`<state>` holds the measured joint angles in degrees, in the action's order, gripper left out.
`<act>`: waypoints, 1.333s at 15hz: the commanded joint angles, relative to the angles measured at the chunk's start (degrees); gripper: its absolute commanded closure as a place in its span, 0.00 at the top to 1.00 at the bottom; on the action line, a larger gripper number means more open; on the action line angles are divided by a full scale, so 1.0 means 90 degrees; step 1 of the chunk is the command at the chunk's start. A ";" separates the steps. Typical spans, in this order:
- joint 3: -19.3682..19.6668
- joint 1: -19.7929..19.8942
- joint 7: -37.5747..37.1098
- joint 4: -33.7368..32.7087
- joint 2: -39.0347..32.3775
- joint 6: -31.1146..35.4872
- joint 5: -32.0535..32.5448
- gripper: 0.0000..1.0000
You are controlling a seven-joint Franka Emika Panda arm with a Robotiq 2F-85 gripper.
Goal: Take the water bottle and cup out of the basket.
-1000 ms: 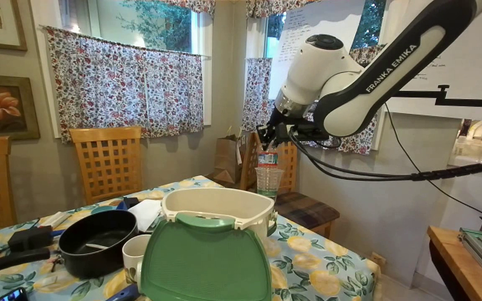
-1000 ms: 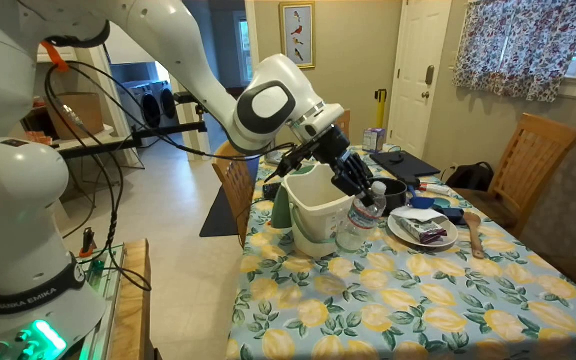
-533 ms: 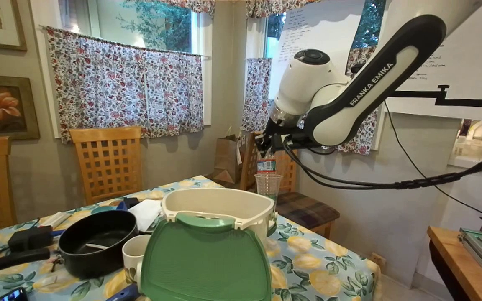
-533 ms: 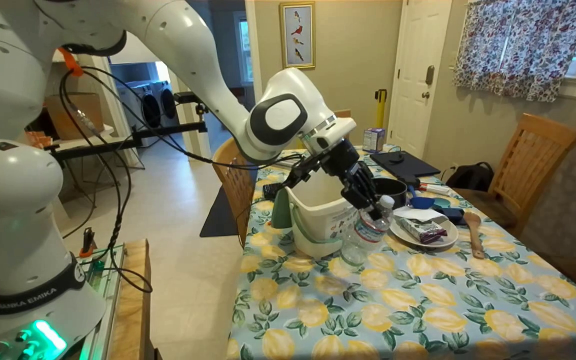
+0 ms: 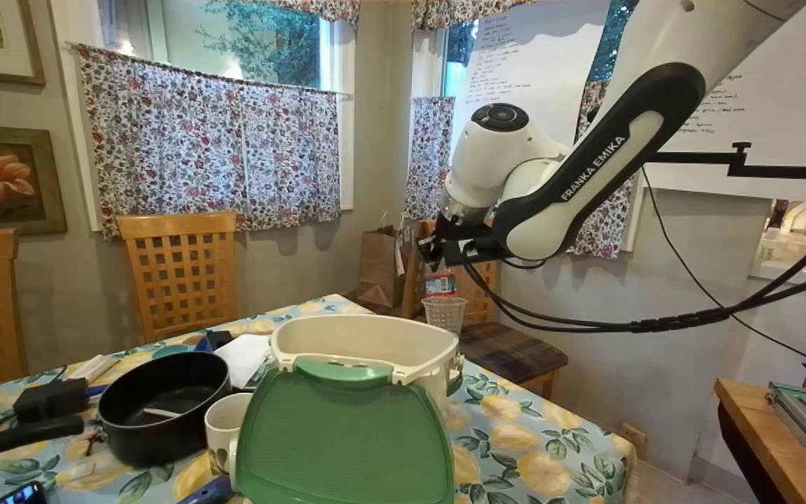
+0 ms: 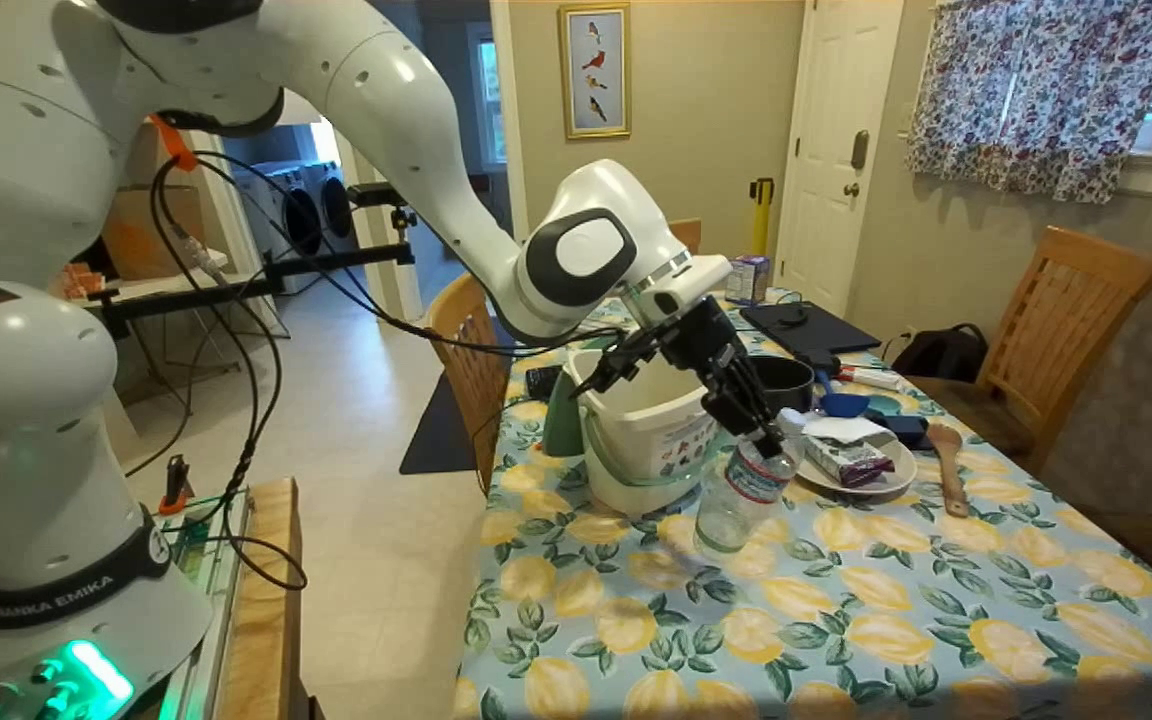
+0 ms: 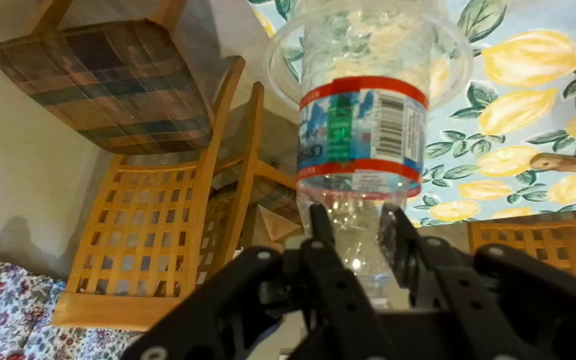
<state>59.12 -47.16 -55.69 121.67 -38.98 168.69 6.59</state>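
My gripper [image 7: 354, 212] is shut on the clear water bottle [image 7: 362, 132] just below its neck, one finger on each side. The cup [image 5: 445, 313], clear plastic, surrounds the lower part of the bottle; in the wrist view its rim rings the bottle above the red-edged label. Bottle [image 6: 754, 480] and cup hang tilted outside the cream basket [image 6: 646, 432], cap end towards the plate. Whether the cup's bottom touches the table cannot be told. In an exterior view the basket's near rim hides the cup's lower end, and the basket's green panel [image 5: 347, 434] hangs down in front.
A white plate [image 6: 871, 487] with a packet lies close beyond the bottle, a wooden spoon [image 6: 949, 475] beside it. A black pan [image 5: 165, 409] and a mug [image 5: 224, 427] stand near the basket. A wooden chair [image 7: 143, 215] stands past the table edge.
The arm has come down steadily, carrying the bottle and cup lower and farther from the basket, towards the plate. The grip looks the same; the basket has not moved.
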 commanded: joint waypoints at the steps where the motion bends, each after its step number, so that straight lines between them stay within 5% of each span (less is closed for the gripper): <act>1: -0.0151 0.0228 0.0120 -0.0322 -0.0179 -0.0144 -0.0188 0.08; 20: -0.0331 0.0601 -0.0464 -0.1437 -0.1724 -0.0214 -0.0264 0.08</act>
<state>57.12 -42.75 -58.53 111.32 -51.73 166.35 6.49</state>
